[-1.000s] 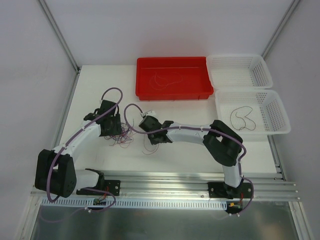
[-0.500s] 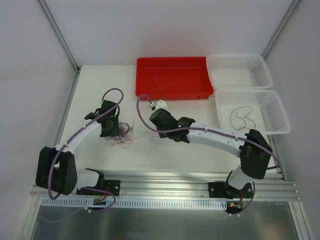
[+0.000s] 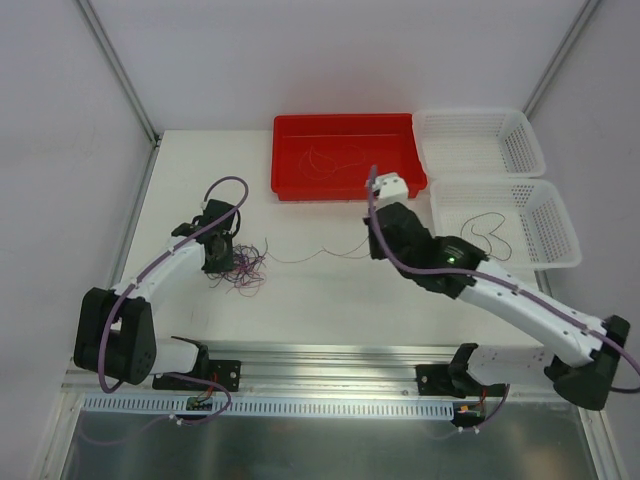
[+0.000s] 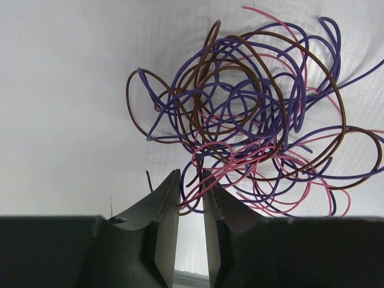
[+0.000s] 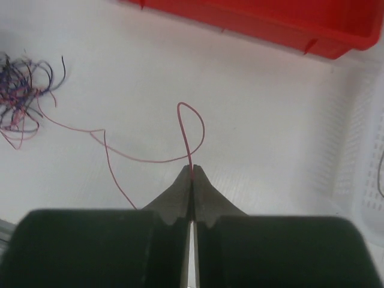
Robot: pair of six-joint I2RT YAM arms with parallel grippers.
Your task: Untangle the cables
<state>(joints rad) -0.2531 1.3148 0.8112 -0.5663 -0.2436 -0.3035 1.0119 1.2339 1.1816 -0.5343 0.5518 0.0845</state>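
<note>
The cables are a loose knot (image 3: 242, 270) of purple, brown and pink strands on the white table; it fills the left wrist view (image 4: 252, 120). My left gripper (image 3: 222, 260) sits at the knot's left edge, narrowly open (image 4: 191, 179), with a few pink and brown strands lying between its tips. My right gripper (image 3: 374, 243) is shut (image 5: 192, 168) on one pink strand (image 5: 144, 161). That strand trails left across the table (image 3: 320, 256) to the knot (image 5: 21, 90).
A red tray (image 3: 350, 188) at the back centre holds a thin strand (image 3: 330, 158); its edge shows in the right wrist view (image 5: 270, 24). Two white baskets stand at the back right (image 3: 480, 118); the nearer one (image 3: 505, 262) holds a black cable (image 3: 485, 235).
My right arm has swung right, away from the knot, drawing a pink strand out across the table. My left gripper has stayed at the knot.
</note>
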